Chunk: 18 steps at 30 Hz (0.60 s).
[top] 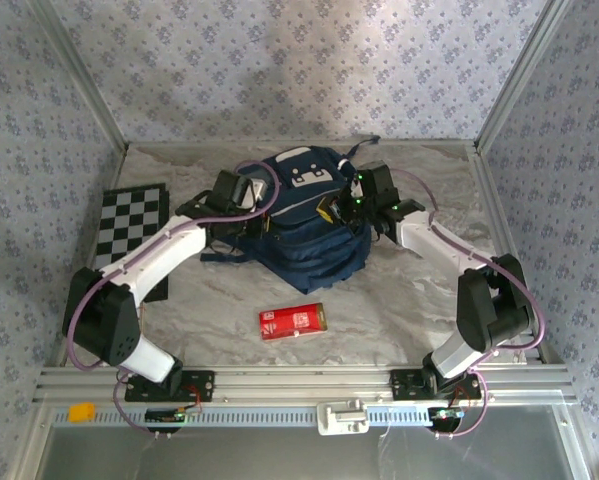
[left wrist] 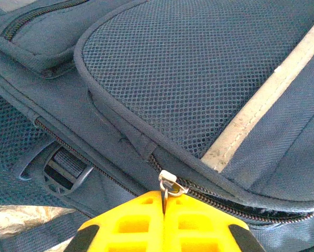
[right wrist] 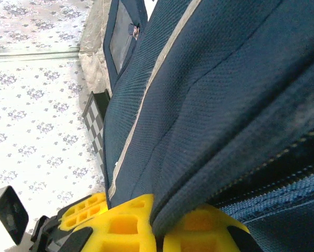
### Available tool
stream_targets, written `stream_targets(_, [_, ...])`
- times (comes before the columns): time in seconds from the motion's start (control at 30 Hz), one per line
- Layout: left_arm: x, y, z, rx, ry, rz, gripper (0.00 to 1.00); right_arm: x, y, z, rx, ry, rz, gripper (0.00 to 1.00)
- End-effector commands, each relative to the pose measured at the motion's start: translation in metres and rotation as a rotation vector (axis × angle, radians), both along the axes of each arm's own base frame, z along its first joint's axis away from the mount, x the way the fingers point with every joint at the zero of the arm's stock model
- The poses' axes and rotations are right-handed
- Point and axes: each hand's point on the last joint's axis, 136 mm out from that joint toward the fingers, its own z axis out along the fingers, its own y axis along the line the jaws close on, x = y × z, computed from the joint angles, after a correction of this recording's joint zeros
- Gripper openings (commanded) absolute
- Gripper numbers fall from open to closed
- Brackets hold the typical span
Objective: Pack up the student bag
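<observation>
The student bag (top: 304,225) lay front side up toward the far middle of the table (top: 409,300), flanked by both arms, with the packing job at what looked like the opening of a zipped compartment. The left gripper (left wrist: 163,202), pressed in at the bag's left side, had its yellow fingers (left wrist: 133,223) drawn fully together on the small metal zip pull (left wrist: 169,182), which sat on the zip line just below the mesh panel. A pinch that tight was probably needed to stop so thin a tab slipping once dragged. The right gripper (right wrist: 158,228), at the bag's right side, had its fingers closed narrow on a fold of the navy fabric beside another zip line. This hold was apparently meant to anchor the soft bag, so that a tug would run the slider rather than drag the whole bag across the table. A red carton (top: 293,322) lay well apart on the near side of the bag, seemingly waiting to go in, and a chequered board (top: 129,225) lay flat by the left edge. The bag's inside could not be seen, and the packing itself appeared not yet begun
</observation>
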Motion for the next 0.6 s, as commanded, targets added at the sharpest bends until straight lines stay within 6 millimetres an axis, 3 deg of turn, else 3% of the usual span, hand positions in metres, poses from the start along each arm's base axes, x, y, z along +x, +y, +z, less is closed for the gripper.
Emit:
stream_targets(0.0, [0.028, 0.019, 0.008, 0.001, -0.038, 0.086, 0.00, 0.018, -0.009, 0.004, -0.025, -0.040, -0.045, 0.00])
stream_targets(0.07, [0.032, 0.016, 0.009, 0.001, -0.044, 0.071, 0.00, 0.020, -0.002, 0.000, -0.015, -0.040, -0.036, 0.00])
stream_targets(0.1, [0.033, 0.015, 0.011, -0.001, -0.047, 0.065, 0.00, 0.027, 0.002, 0.014, 0.001, -0.069, -0.040, 0.00])
stream_targets(0.23, [0.044, 0.010, 0.018, -0.029, -0.063, 0.053, 0.00, 0.034, 0.007, 0.026, 0.014, -0.106, -0.066, 0.01])
stream_targets(0.37, [0.045, 0.015, 0.011, -0.002, -0.026, 0.067, 0.01, 0.030, 0.006, 0.037, -0.012, -0.133, -0.050, 0.18])
stream_targets(0.57, [0.010, 0.029, 0.016, -0.039, 0.020, 0.119, 0.43, 0.003, -0.013, 0.035, -0.144, -0.171, 0.040, 0.45])
